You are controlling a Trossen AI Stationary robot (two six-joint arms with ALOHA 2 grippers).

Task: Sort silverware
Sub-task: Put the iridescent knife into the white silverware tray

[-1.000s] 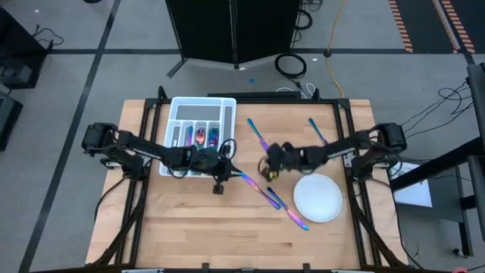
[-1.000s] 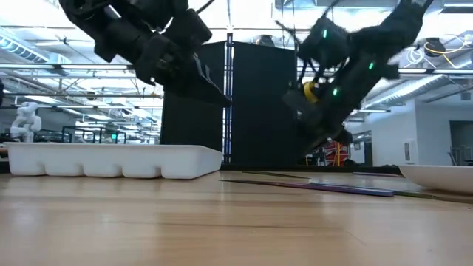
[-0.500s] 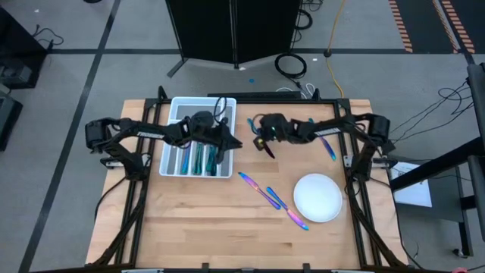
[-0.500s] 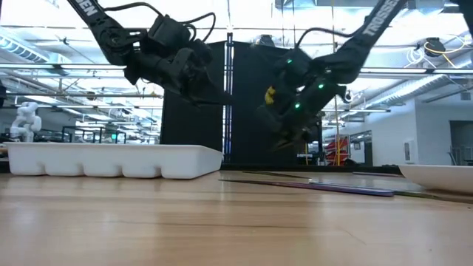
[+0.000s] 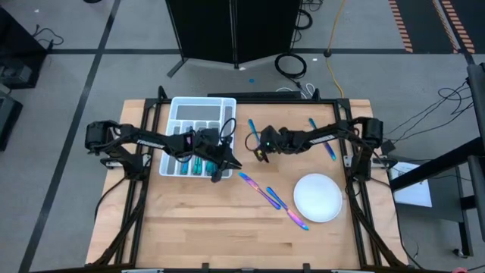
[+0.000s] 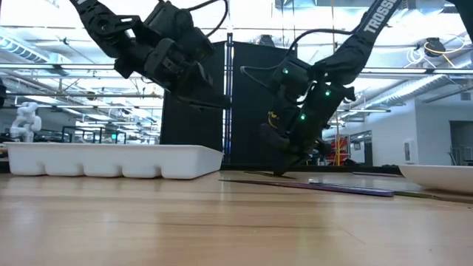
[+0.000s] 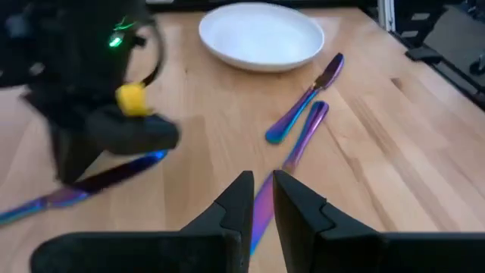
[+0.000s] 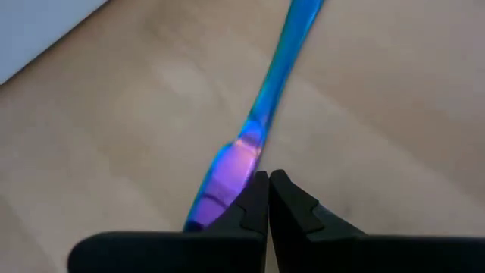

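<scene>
Iridescent silverware lies flat on the wood. One blue-purple piece [image 5: 255, 133] is by the right gripper, another [image 5: 323, 138] is nearer the right edge, and two [image 5: 271, 199] lie between the tray and the plate. More pieces [image 5: 195, 158] rest in the white divided tray [image 5: 198, 111]. My right gripper [image 5: 260, 154] is shut, low over the purple end of the first piece [image 8: 265, 114]. My left gripper [image 5: 225, 161] hovers off the tray's near right corner. Its fingers [image 7: 261, 186] are a narrow gap apart and hold nothing, above a piece [image 7: 262, 216] on the table. My right gripper's shut fingertips [image 8: 258, 189] stand at the purple end [image 8: 235, 163] of the blue-purple piece, slanting down from above and along it. I cannot tell whether they touch it. The piece lies flat on the table.
The round white plate [image 5: 318, 197] sits toward the table's near right. Two knives lie side by side between my left gripper and the plate. The two grippers are close together at the table's middle. Bare wood spreads toward the near edge.
My left gripper moved toward the far side, along the tray's right edge, then came back toward the near side off the tray's corner. My right gripper rose and moved toward the far left, then came down at the blue-purple piece. The silverware on the table has stayed put.
</scene>
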